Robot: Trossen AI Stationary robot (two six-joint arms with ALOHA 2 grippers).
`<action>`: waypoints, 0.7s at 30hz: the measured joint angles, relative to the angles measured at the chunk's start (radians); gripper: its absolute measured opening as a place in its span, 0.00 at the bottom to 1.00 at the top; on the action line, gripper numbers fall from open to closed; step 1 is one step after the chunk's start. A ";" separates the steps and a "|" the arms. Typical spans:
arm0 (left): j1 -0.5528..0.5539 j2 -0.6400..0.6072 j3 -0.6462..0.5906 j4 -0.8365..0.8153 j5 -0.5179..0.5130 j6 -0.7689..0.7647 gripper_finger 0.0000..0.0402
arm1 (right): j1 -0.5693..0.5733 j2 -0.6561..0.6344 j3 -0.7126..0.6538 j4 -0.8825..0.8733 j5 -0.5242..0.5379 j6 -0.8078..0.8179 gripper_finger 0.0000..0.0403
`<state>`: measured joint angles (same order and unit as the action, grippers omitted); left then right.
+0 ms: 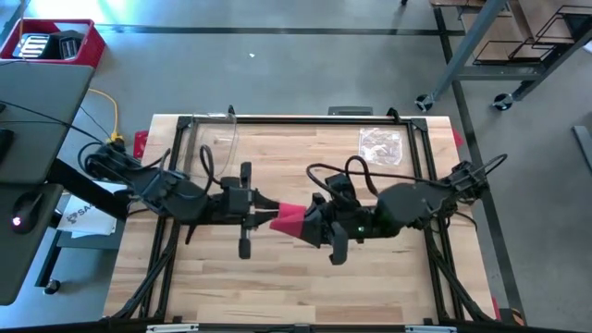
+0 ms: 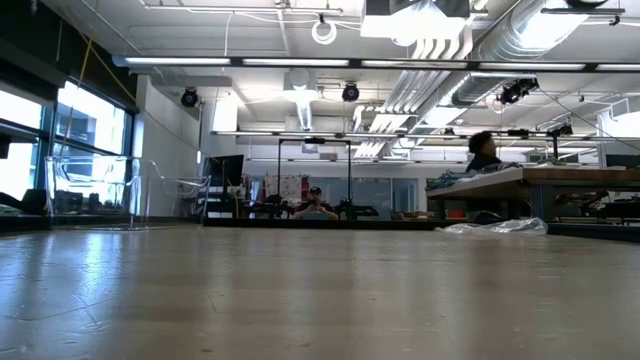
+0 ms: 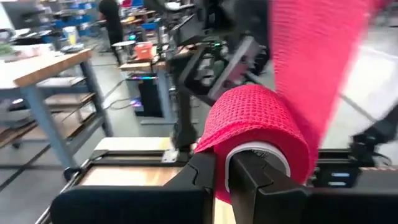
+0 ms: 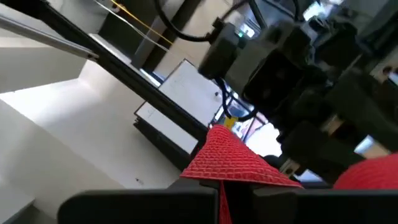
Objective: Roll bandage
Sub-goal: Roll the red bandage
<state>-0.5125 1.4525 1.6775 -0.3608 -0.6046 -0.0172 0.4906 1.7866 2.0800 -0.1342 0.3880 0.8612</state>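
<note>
The bright red bandage (image 1: pixel 290 220) hangs in the air between my two grippers, above the middle of the wooden table (image 1: pixel 277 287). In the left wrist view it is a partly wound roll (image 3: pixel 255 121) on a white core, and a loose strip (image 3: pixel 317 56) runs from it toward the right arm. My left gripper (image 1: pixel 270 218) is shut on the roll. My right gripper (image 1: pixel 311 224) is shut on the strip's end, which fans out in the right wrist view (image 4: pixel 233 158). Neither arm shows in the low view. My left gripper holds the roll at its near end (image 3: pixel 249 155), where the white core shows; the fingers (image 3: pixel 202 171) come level from the table's left. The exact hold is hidden by the fingers. The roll is lifted clear of the table. My right gripper pinches the strip's end (image 4: pixel 224 177) between its two fingers, coming level from the table's right. The cloth is bunched at the fingers and widens toward the roll. It is lifted clear of the table.
A crinkled clear plastic bag (image 1: pixel 380 145) lies at the table's far right and also shows in the low view (image 2: pixel 495 227). A black frame (image 1: pixel 185 125) runs around the table. A red bin (image 1: pixel 55 42) stands off the table at the far left.
</note>
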 joint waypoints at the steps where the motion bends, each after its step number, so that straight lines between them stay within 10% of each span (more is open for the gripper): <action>1: 0.001 0.004 0.000 0.000 -0.015 -0.008 0.04 | 0.003 0.000 0.000 -0.019 -0.001 0.018 0.00; 21: 0.077 -0.023 0.000 -0.019 -0.124 -0.087 0.04 | 0.114 0.060 0.000 -0.082 0.042 0.159 0.00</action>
<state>-0.4355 1.4300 1.6772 -0.3800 -0.7285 -0.1039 0.6049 1.8462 2.0800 -0.2166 0.4296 1.0206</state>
